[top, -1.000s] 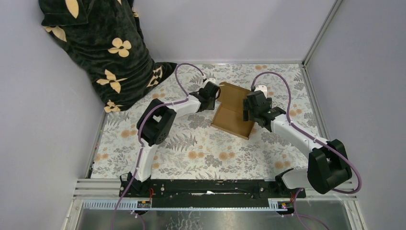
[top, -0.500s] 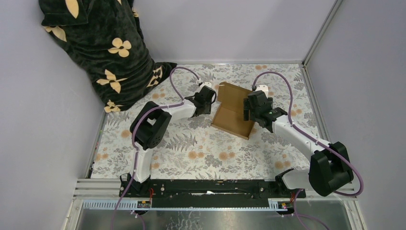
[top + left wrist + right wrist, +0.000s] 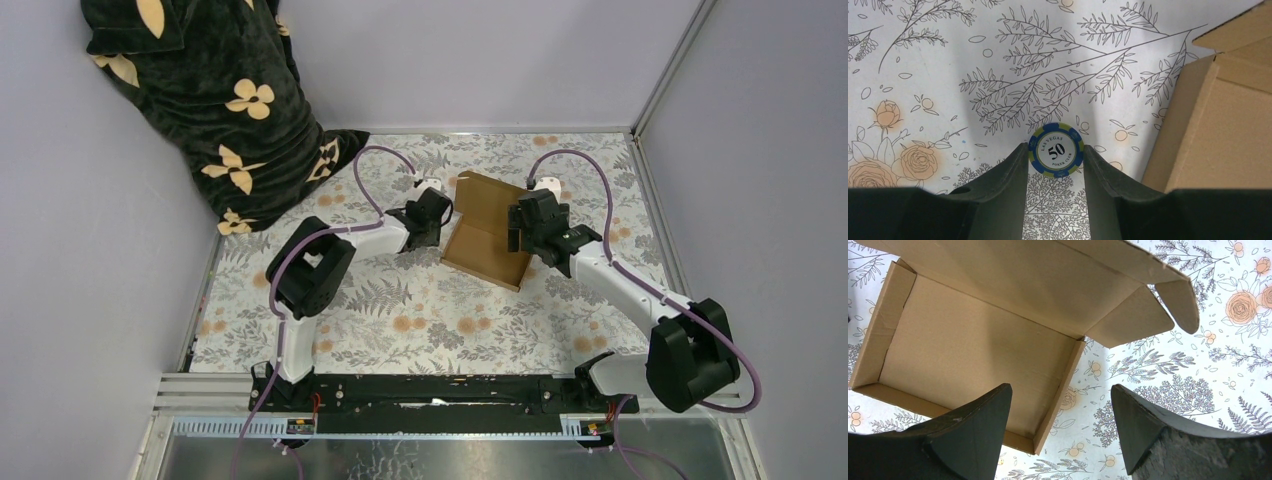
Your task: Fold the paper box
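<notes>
The paper box [image 3: 487, 238] is a brown cardboard tray with its walls up and its lid [image 3: 1048, 275] standing open at the far side, a rounded side flap [image 3: 1178, 300] hanging off it. In the left wrist view its left wall [image 3: 1218, 125] stands to the right of my left gripper [image 3: 1055, 149]. That gripper [image 3: 428, 218] is shut on a blue and green poker chip [image 3: 1056, 151] marked 50, held by its edges at the fingertips, just left of the box. My right gripper [image 3: 1060, 390] is open over the box's near right corner, one finger above the tray floor, the other above the cloth. It [image 3: 524, 228] holds nothing.
A floral cloth [image 3: 400, 310] covers the table. A dark patterned fabric heap [image 3: 230, 110] fills the back left corner. Grey walls close the back and both sides, with a metal rail [image 3: 660, 210] along the right edge.
The left arm has pulled its gripper a little toward me and leftward, away from the box's back left corner, its elbow swinging left. The right arm and box have not moved.
</notes>
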Controlling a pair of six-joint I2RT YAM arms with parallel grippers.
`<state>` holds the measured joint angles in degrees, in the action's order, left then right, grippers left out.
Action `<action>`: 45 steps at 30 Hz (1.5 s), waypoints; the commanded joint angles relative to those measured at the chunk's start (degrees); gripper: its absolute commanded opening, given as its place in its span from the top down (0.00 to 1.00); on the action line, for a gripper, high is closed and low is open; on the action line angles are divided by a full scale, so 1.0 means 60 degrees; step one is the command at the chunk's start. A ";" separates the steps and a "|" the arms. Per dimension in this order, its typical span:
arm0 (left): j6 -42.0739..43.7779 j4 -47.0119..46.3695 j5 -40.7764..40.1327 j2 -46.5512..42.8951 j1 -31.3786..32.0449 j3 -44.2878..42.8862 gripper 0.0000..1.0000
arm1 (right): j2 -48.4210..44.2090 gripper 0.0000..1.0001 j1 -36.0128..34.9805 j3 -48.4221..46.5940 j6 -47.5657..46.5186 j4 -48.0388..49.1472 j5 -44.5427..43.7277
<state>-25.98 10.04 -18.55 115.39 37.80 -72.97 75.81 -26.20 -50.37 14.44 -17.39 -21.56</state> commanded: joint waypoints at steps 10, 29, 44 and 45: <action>-0.0154 0.0850 -0.0177 -0.0364 0.0260 0.0265 0.70 | -0.0436 0.19 0.0002 -0.0045 0.0129 0.0024 0.0043; -0.0152 0.1035 -0.0368 -0.0745 0.0335 0.0163 0.70 | -0.0517 0.19 0.0000 -0.0130 0.0120 -0.0040 0.0041; -0.0124 0.1101 -0.0375 -0.0976 0.0347 0.0065 0.70 | -0.0477 0.19 0.0001 -0.0240 0.0100 -0.0061 0.0063; -0.0114 0.1106 -0.0364 -0.0981 0.0350 0.0042 0.70 | -0.0477 0.19 0.0001 -0.0254 0.0092 -0.0070 0.0074</action>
<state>-26.44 16.43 -19.42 111.94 39.40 -72.34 74.72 -26.20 -50.37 14.81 -17.80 -21.34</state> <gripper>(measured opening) 0.468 0.807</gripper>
